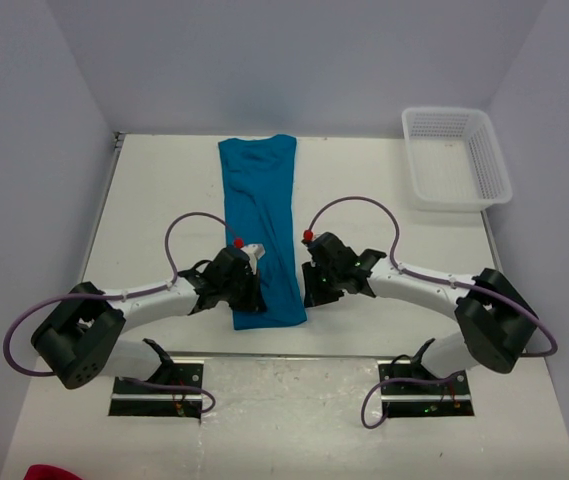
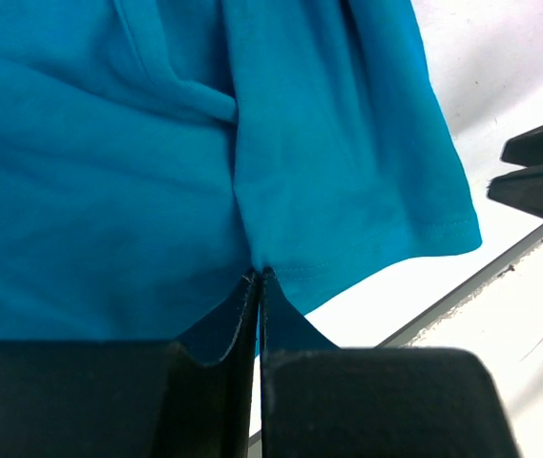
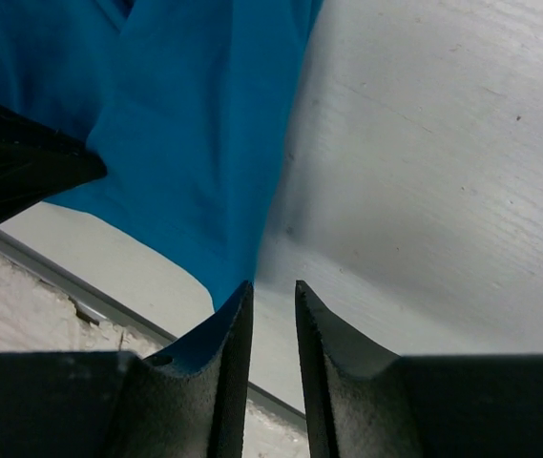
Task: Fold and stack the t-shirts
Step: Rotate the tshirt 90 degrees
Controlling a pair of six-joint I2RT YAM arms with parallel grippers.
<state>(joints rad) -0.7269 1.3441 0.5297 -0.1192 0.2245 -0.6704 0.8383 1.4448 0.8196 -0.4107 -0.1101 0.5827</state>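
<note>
Clamping the t-shirt hem tight, left end effector hides it; right end effector gapes slightly, empty.

red obj cut off, t-shirt partly covered

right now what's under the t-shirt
Only the white table shows around the t-shirt; the folded cloth hides whatever lies beneath. The left fingers pinch its near hem.

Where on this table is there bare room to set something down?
Two free patches: the bare table left of the t-shirt, up to the left edge, and the strip between the t-shirt and the basket. Crowded: the near end, where the left claw and right claw flank the shirt's hem.
</note>
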